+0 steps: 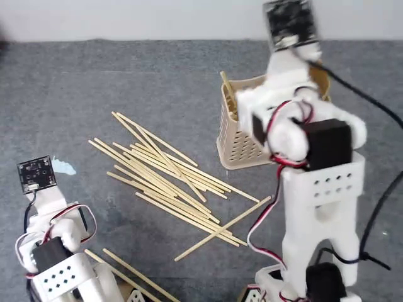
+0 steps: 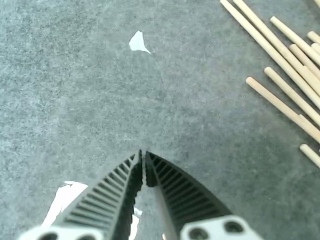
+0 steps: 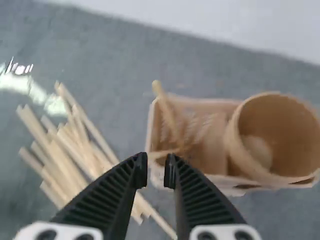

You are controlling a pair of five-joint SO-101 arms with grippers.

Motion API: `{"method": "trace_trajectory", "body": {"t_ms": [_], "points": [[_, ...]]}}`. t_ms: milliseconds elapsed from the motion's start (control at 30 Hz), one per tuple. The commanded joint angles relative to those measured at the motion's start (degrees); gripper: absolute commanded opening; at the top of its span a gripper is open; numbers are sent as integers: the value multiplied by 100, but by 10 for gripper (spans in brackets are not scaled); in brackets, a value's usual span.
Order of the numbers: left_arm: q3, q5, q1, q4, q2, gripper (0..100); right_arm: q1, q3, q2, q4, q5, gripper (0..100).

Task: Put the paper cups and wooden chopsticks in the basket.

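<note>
Right arm [image 1: 321,170] half hides the basket [image 1: 236,141] (contents seemingly blurred).

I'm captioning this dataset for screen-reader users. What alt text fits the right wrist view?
The right gripper, jaws slightly apart and empty, hangs above a perforated basket holding a paper cup and a few chopsticks. Many loose chopsticks lie piled on the grey table beside it.
</note>
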Motion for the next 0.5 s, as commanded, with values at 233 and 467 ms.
{"method": "trace_trajectory", "body": {"t_ms": [233, 467], "points": [[-48, 26, 18, -132, -70, 13, -1288, 2101, -242, 224, 448, 69], [-48, 26, 18, -132, -70, 13, -1719, 3569, -268, 163, 782, 144]]}}
